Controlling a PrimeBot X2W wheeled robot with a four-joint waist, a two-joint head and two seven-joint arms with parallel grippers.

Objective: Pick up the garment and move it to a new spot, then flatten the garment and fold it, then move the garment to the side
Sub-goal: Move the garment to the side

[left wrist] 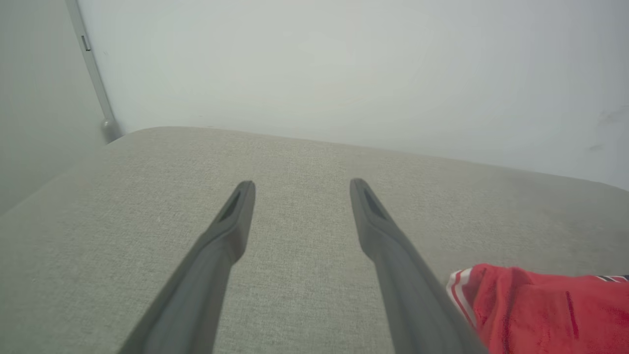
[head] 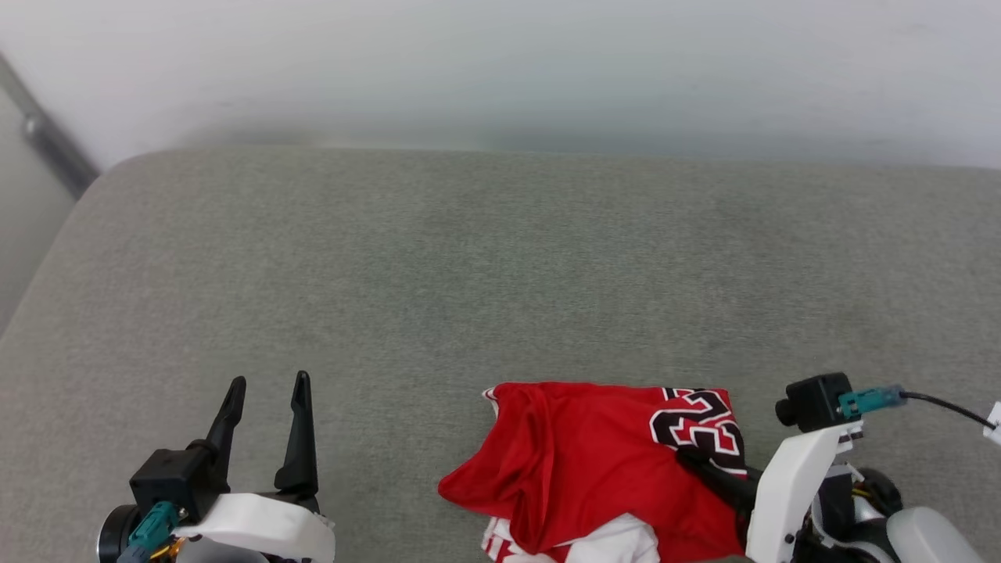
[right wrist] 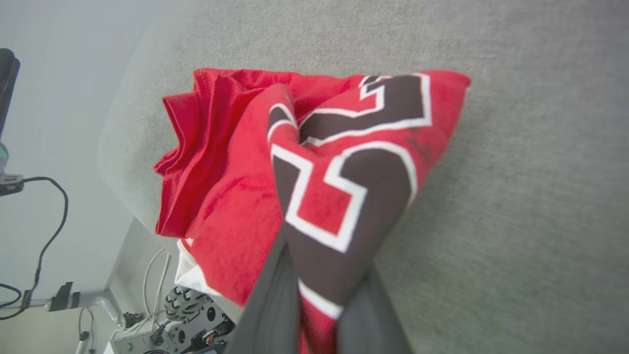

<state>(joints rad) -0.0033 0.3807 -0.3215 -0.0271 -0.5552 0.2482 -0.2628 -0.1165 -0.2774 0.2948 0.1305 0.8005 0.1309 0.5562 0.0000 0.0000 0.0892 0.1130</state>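
right jaws on garment (right wrist: 231,211) atop cushion (right wrist: 521,196)

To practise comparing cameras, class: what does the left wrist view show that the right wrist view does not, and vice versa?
Left wrist view: the left gripper, open above bare grey cushion. Right wrist view: the right gripper shut on the garment at its black numerals, and cables beside the cushion. Both: the red garment on the grey cushion.
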